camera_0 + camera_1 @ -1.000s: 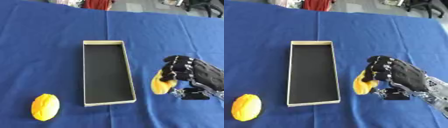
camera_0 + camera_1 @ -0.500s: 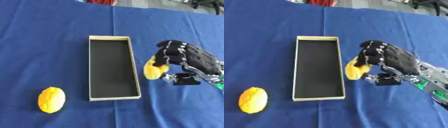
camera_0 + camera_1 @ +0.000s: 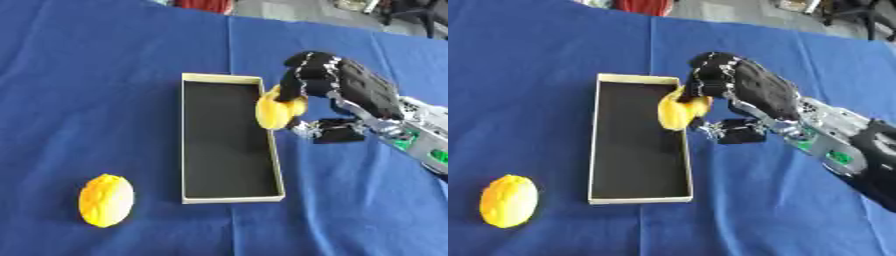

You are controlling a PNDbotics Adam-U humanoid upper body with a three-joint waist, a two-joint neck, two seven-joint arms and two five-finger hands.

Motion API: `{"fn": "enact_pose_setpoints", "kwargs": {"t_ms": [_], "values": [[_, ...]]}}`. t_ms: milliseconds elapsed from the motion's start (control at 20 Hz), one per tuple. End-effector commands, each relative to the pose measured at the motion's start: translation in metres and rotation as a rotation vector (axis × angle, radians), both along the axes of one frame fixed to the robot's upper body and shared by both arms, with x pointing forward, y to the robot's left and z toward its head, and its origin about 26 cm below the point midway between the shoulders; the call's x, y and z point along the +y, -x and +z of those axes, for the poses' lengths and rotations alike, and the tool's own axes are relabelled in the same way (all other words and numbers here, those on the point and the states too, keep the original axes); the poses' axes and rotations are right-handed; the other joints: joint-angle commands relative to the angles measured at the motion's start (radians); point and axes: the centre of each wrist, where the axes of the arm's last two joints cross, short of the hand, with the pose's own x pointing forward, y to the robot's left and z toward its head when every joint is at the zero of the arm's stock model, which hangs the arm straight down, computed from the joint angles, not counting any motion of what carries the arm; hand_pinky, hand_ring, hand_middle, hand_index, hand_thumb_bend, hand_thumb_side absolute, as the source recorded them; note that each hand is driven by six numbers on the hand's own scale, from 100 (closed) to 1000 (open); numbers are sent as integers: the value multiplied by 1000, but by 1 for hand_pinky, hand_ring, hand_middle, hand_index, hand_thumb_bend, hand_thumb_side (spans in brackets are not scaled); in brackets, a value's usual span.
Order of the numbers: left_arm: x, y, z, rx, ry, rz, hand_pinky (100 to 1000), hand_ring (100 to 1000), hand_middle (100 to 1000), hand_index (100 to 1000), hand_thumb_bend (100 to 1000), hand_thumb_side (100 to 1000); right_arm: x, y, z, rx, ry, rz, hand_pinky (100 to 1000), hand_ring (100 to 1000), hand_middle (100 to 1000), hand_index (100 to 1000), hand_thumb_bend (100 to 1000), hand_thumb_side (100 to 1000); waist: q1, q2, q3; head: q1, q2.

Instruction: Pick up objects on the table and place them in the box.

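In the left eye view, the right hand (image 3: 328,82) comes in from the right with its black fingers curled round a smooth yellow fruit (image 3: 275,111), holding it over the right wall of the box (image 3: 231,76), a long, shallow cream-walled tray with a black floor lying on the blue tablecloth (image 3: 96,80). In the right eye view, the held fruit overlaps the box's right rim near its far end. A second yellow fruit (image 3: 507,200), oval and bumpy-skinned, lies on the cloth well left of the box's near left corner.
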Motion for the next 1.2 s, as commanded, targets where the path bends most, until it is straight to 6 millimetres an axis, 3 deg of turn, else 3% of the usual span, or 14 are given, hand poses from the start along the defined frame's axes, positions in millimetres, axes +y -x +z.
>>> {"fn": "enact_pose_setpoints", "kwargs": {"t_ms": [50, 400, 800, 1000, 1100, 1200], "values": [[-3, 2, 13, -55, -15, -21, 938, 743, 742, 855, 100, 566, 2, -2, 11, -5, 31, 3, 774, 625, 442, 580, 100, 100, 3, -14, 12, -19, -19], [-9, 2, 29, -170, -34, -44, 915, 748, 743, 860, 100, 567, 13, -4, -3, 50, 46, -1, 775, 645, 465, 616, 100, 100, -11, -6, 60, -38, -19], [-19, 1, 44, -275, -32, -85, 903, 751, 744, 866, 100, 570, 24, -11, 5, 61, 90, 16, 781, 648, 466, 616, 100, 100, -16, -7, 87, -82, -8], [-21, 0, 44, -282, -36, -92, 904, 750, 744, 866, 100, 570, 31, -10, -8, 112, 153, -21, 786, 698, 545, 686, 100, 100, -19, -5, 91, -88, -5], [-21, 0, 43, -276, -34, -90, 906, 750, 743, 865, 100, 570, 32, -10, -10, 119, 162, -41, 786, 783, 672, 768, 100, 100, -20, -5, 90, -87, -6], [-21, 0, 42, -271, -36, -90, 906, 749, 743, 865, 100, 570, 32, -10, -10, 125, 186, -51, 797, 869, 801, 866, 141, 274, -19, -6, 88, -84, -4]]}}
